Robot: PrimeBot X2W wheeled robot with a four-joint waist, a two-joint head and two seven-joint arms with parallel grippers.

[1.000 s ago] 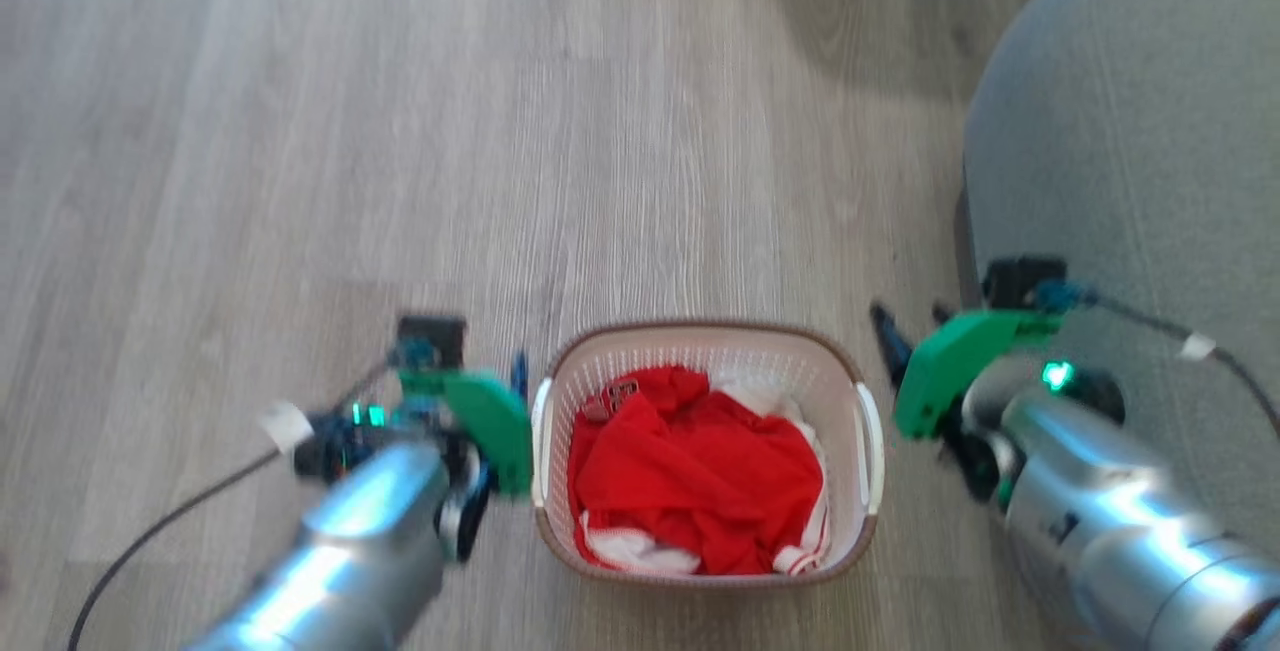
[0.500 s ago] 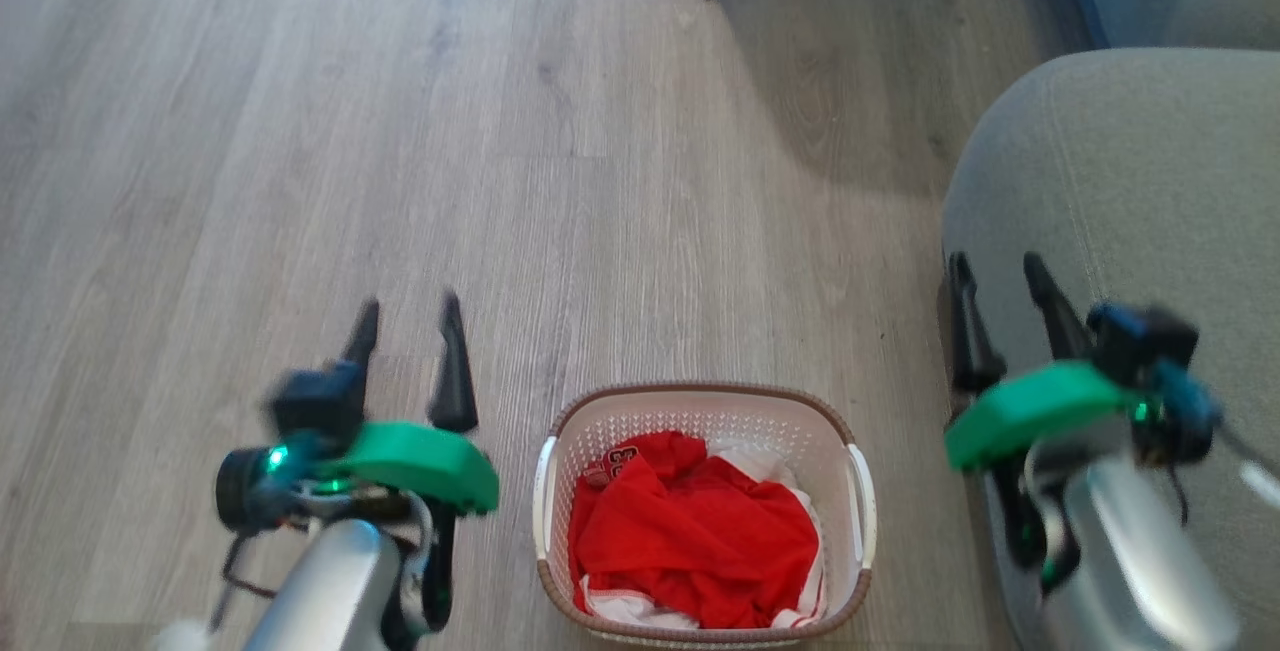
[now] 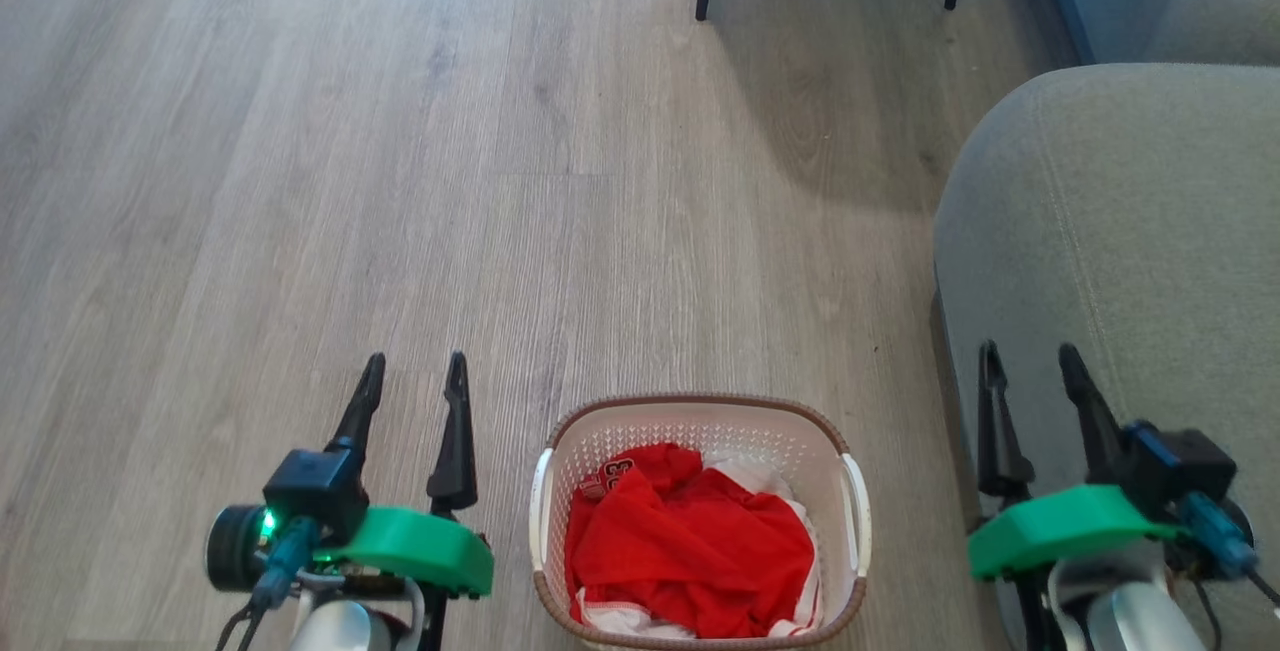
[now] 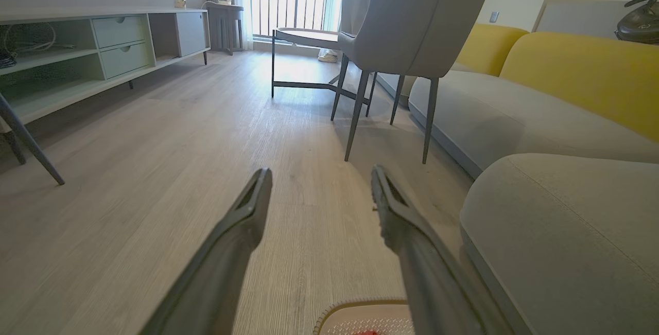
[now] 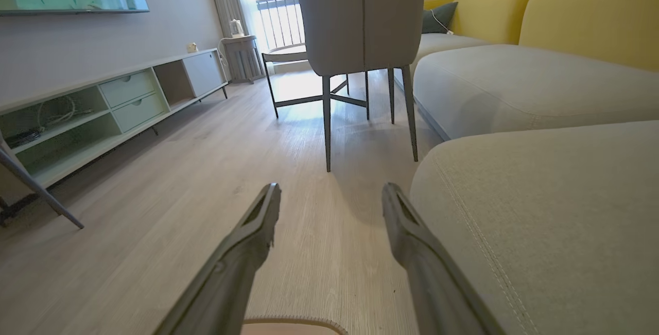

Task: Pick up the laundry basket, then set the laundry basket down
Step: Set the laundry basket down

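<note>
A: Where does the small cream-white perforated plastic laundry basket (image 3: 700, 423) with the brown woven-look rim stand?

B: On the pale wood-plank floor (image 3: 400, 181), at 6 o'clock in the head view, holding a crumpled red garment (image 3: 690, 541). A rounded grey upholstered seat (image 3: 1130, 231) sits at its 3 o'clock.

A: And the claws?

B: The left claw (image 3: 416, 361) is at the basket's 9 o'clock, the right claw (image 3: 1028, 349) at 3, both apart from it, fingers spread wide toward 12, gripping nothing.

A: So the basket, I'd judge, has been set down.

B: Yes. Each claw has let go of its white side handle (image 3: 541, 506) and drawn back up, and both stay open. The right arm has the seat close beside it.

A: What do the views add to one another?

B: The head view gives the handles and the load. The left wrist view gives the basket's rim (image 4: 360, 302) at its 6 o'clock edge, with a grey dining chair (image 4: 412, 16) and yellow sofa backs (image 4: 582, 67) from 12 to 2. The right wrist view gives a low pale-green cabinet (image 5: 128, 98) at 9.
</note>
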